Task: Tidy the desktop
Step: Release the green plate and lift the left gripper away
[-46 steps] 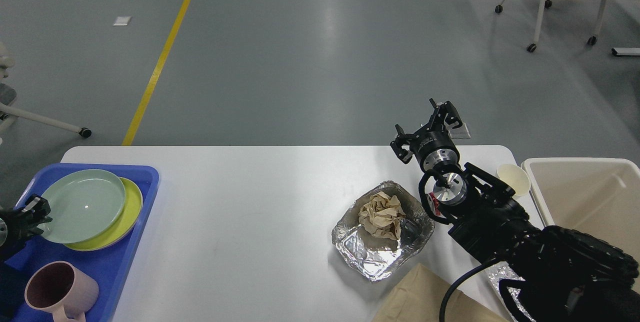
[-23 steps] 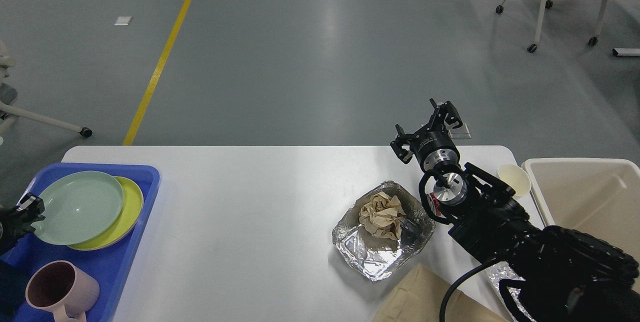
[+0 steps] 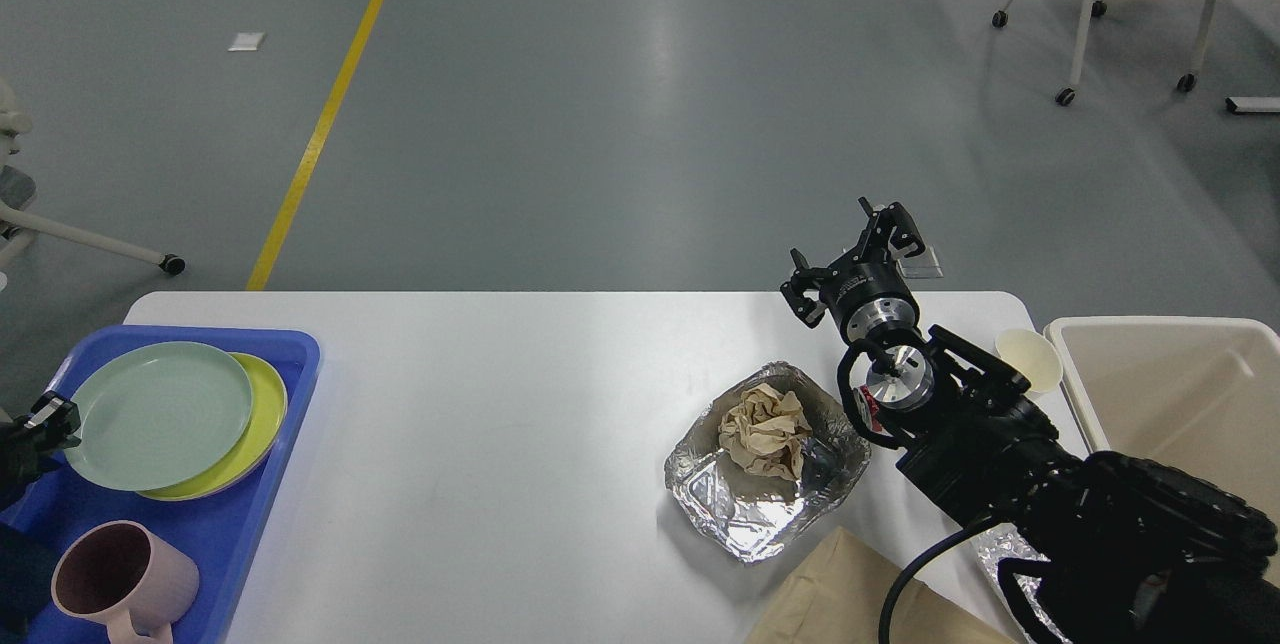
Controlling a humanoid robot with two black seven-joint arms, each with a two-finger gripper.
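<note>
Dishes fill the blue tray (image 3: 265, 514) at the left end of the desktop (image 3: 500, 424): a pale green plate (image 3: 158, 414) lies on top of a yellow plate (image 3: 255, 424), and a pink mug (image 3: 120, 584) stands in the tray's near corner. Near the right side of the desktop sits a crumpled foil tray (image 3: 740, 514) with a ball of brown paper (image 3: 765, 429) inside it. A cream bin (image 3: 1180, 394) stands at the right edge, and I cannot tell what it holds. A small paper cup (image 3: 1030, 359) stands upright just beside the bin. A brown paper bag (image 3: 860, 599) lies at the near edge, beside a second bit of foil.

The right gripper (image 3: 850, 259) hovers over the far edge of the desktop with its fingers spread apart and nothing between them. The left gripper (image 3: 45, 419) is at the left edge of the view, by the rim of the green plate; it is too dark and cut off to tell how its fingers stand.

Since a second ago the left gripper has drawn back toward the left edge, and the green plate has shifted slightly. The right arm has not moved.
</note>
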